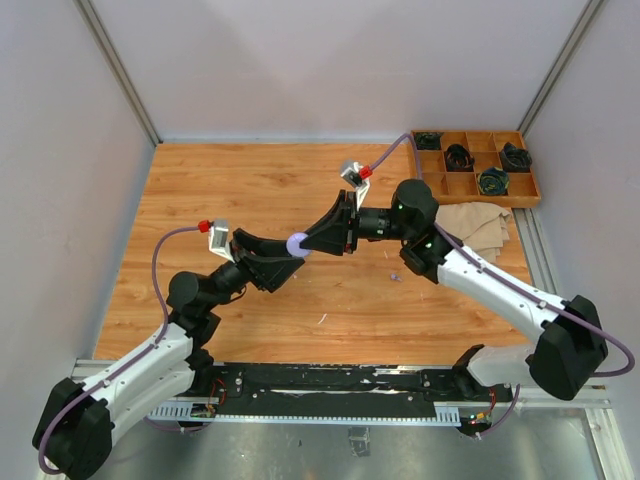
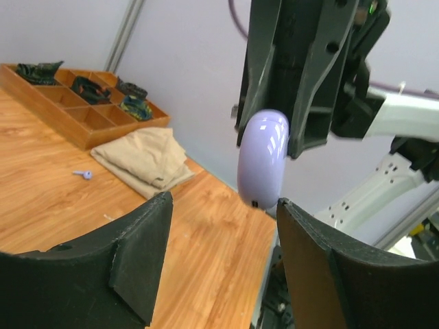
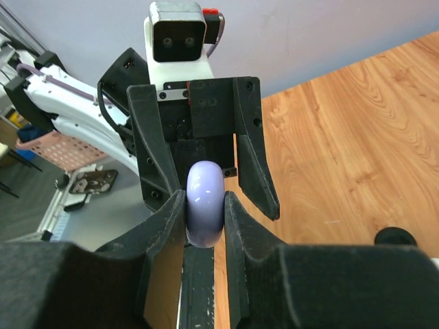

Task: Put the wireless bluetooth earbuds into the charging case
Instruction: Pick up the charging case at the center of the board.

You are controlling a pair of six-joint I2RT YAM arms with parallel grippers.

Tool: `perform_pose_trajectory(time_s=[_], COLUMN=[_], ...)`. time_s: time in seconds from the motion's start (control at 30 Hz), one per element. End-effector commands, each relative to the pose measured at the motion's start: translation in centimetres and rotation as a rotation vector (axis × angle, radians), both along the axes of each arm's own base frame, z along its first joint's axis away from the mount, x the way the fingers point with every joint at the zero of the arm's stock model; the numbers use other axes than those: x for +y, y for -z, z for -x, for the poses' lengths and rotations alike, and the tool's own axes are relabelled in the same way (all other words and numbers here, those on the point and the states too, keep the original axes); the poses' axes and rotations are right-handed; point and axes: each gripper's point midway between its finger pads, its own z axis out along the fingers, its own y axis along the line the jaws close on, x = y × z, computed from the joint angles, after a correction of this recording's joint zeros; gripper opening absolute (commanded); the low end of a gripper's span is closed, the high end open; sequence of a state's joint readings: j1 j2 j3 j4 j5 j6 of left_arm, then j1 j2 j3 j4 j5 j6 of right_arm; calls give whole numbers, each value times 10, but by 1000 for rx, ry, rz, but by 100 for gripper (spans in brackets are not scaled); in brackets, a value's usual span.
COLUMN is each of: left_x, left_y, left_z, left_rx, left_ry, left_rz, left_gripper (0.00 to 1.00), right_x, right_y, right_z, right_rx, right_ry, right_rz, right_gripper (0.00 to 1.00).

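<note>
the right gripper (image 3: 206, 212) pinches the smooth lilac rounded charging case (image 3: 205, 192) in mid-air, and the left gripper (image 2: 223, 204) stands wide either side without touching, so close it on the case again before the right gripper lets go, and for now leave the tiny lilac stemmed earbud (image 2: 83, 174) lying on the wooden table (image 2: 41, 212).

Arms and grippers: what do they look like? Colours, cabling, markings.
Left arm and right arm match: white links, black joints. Left gripper and right gripper each have two black wedge-shaped fingers. A white-housed camera with a red plug sits on each wrist, fed by a purple cable. No markings I can make out.
</note>
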State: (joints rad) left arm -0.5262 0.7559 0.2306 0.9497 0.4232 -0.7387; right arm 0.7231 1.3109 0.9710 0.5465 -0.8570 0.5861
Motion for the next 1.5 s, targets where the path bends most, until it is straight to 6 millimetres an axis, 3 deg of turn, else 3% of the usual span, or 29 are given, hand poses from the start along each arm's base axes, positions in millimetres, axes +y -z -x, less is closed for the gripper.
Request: perform_pose_trajectory(time_s=[0.0,0.23,0.7,1.2,1.47], left_x=[-7,-14,-36,-46,-47], left_y=[-1,-4,-3,5,8], left_z=[11,22,20,22,23], left_rx=[-114,-206,-223,-228,-256], left_ry=[48,116,259,354,365], left_rz=[-105,-160,-239,-280,-293], left_gripper=[68,68,63,43,15], right_x=[-18,-30,-35,-29,-30], right_y=[11,18,18,24,30], right_z=[9,14,21,26,26], right_rx=[-114,-150,-234,-275,-294], right_ry=[-42,-78,-146,-194,-200], right_rz=[171,299,397,430,459], right_gripper=[9,9,12,13,18])
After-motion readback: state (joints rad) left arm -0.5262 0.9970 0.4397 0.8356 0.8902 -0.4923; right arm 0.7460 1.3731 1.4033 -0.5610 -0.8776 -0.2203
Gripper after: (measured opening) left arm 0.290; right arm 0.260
